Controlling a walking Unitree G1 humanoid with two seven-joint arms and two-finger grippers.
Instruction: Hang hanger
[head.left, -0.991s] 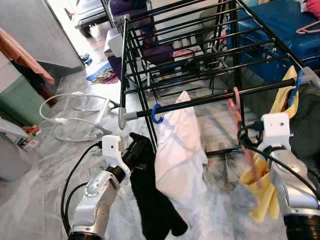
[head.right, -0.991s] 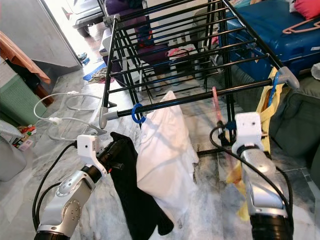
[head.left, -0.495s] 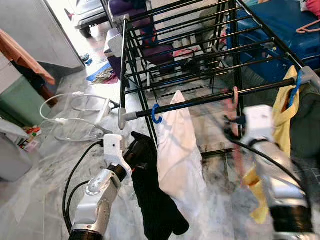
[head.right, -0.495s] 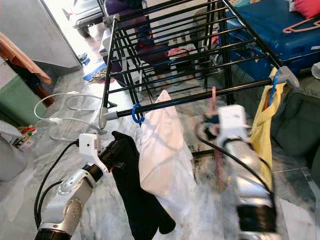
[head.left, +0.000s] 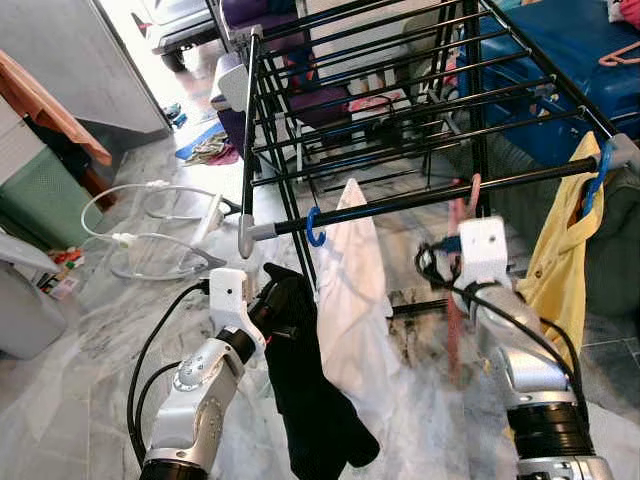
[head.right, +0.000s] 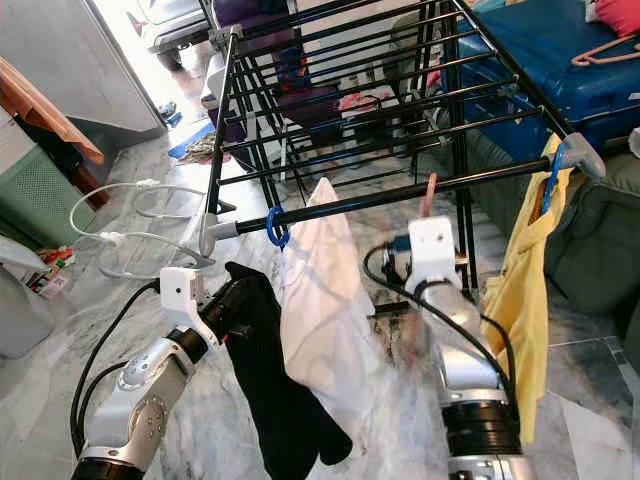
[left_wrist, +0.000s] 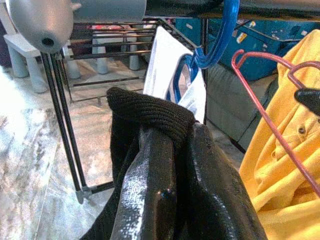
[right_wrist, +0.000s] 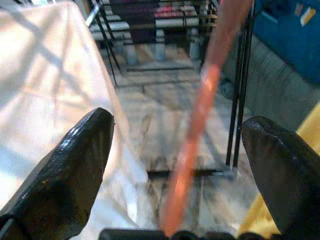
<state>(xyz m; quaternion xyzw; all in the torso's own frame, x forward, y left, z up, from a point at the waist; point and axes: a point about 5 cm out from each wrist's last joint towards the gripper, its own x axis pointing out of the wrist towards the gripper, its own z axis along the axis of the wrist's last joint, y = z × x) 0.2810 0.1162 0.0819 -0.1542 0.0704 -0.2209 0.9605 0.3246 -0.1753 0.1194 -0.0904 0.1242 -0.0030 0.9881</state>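
Grey marble floor (head.left: 90, 330) spreads beneath a black metal drying rack (head.left: 400, 90), with a white tubular frame on it near a doorway. On the rack's front rail (head.left: 420, 197) a white garment (head.left: 355, 290) hangs from a blue plastic hanger hook (head.left: 313, 228), and a yellow shirt (head.left: 562, 270) hangs from another blue hook (head.left: 598, 172) near the rail's right end. Between them the thin pink hanger (head.left: 462, 215) has its hook over the rail and its body dangling down in front of my right arm. My right end effector (right_wrist: 175, 165) has its two black fingers spread wide apart, with the blurred pink hanger running between them; I cannot tell whether either finger touches it. My left end effector (left_wrist: 165, 170) is low and left of the white garment, its fingers pressed together on a black knitted garment (head.left: 305, 400) that drapes over them and hangs down toward the floor. Behind the rack sits a blue plastic crate (head.left: 570, 60), and a green basket (head.left: 40, 205) stands at the far left.
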